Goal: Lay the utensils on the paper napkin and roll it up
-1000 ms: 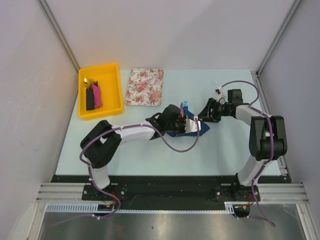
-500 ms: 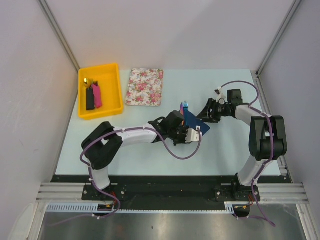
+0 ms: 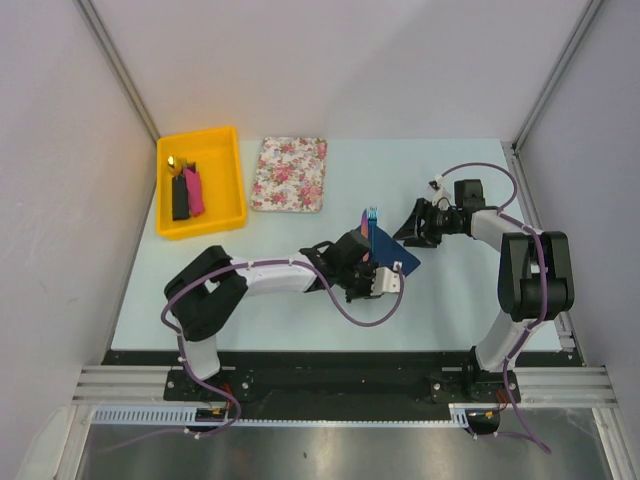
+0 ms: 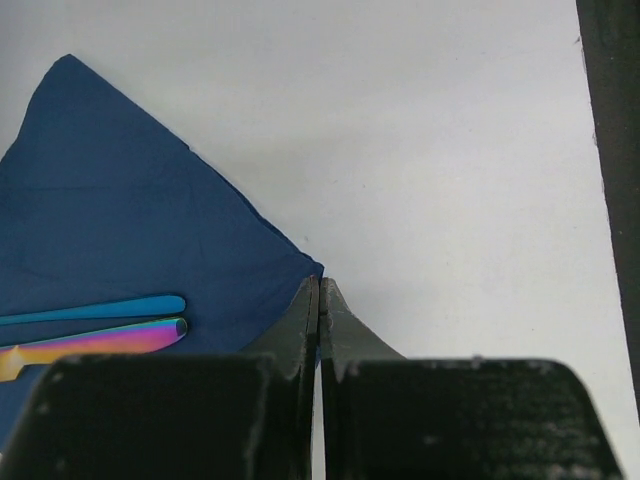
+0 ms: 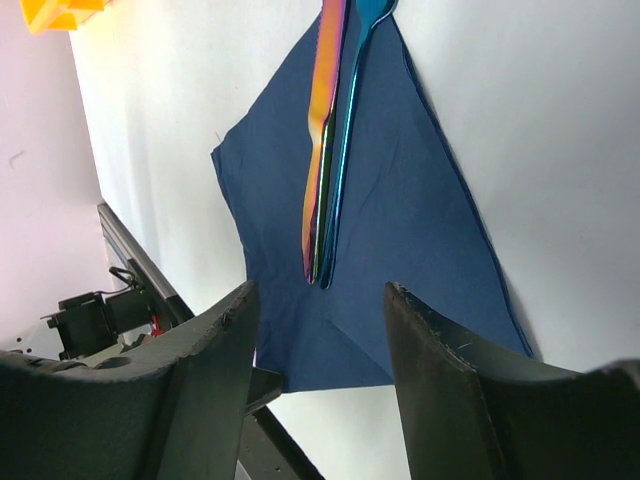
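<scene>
Nearest, the left gripper (image 4: 319, 288) is clenched tight, its tips touching the near corner of the paper napkin (image 4: 120, 220), which lies on the counter (image 3: 450, 300) at about 3 o'clock from its middle. Whether that corner is pinched I cannot tell. The utensils (image 5: 325, 150) lie side by side along the napkin's diagonal, so rolling is the step in hand. Beyond, at the napkin's 2 o'clock, the right gripper (image 5: 318, 295) hovers released. Next, the corner likely needs folding over the utensils.

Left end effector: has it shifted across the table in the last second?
Yes. Seen from the top, the left end effector has moved toward the near table edge and slightly to the right, ending farther from the floral mat.
</scene>
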You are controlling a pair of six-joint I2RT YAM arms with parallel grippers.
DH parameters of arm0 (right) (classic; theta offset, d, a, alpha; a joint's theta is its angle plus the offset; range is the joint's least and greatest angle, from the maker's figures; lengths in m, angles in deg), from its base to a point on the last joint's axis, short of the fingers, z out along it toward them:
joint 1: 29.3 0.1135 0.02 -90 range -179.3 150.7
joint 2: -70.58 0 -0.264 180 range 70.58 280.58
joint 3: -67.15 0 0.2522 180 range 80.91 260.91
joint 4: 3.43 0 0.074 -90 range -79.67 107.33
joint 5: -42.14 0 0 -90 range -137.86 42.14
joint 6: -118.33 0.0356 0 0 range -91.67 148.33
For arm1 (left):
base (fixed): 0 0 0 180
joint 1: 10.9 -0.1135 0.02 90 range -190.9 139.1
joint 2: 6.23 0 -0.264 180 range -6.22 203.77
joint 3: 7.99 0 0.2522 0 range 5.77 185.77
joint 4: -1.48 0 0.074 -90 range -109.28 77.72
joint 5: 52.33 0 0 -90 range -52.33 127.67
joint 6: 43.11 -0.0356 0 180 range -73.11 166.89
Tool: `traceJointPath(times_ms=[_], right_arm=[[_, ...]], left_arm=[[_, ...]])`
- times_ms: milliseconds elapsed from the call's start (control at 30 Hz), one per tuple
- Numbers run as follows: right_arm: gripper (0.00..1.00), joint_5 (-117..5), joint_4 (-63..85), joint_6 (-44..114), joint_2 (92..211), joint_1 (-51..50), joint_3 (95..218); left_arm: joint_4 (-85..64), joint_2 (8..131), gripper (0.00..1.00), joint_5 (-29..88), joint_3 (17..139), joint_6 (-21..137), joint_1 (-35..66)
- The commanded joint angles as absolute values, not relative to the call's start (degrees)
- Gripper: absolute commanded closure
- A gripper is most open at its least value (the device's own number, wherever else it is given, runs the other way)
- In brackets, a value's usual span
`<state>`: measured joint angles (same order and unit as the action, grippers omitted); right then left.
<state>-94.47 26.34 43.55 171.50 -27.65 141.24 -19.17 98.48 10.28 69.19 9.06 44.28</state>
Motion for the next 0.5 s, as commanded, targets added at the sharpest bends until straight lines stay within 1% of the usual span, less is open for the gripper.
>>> traceJointPath(times_ms=[0,133,467], right_arm=[[0.42,-95.6,26.5,42.7,169.9,-27.6,141.4],[0.42,-95.7,26.9,42.6,169.5,-27.6,141.5],[0.43,-96.0,28.0,42.5,168.1,-28.3,140.4]], left_arm=[[-20.3,97.7,1.00,7.4,70.9,11.5,43.4],[-23.3,100.2,1.00,5.9,76.9,13.3,40.9],[-24.9,104.7,0.99,6.2,83.6,12.2,37.4]])
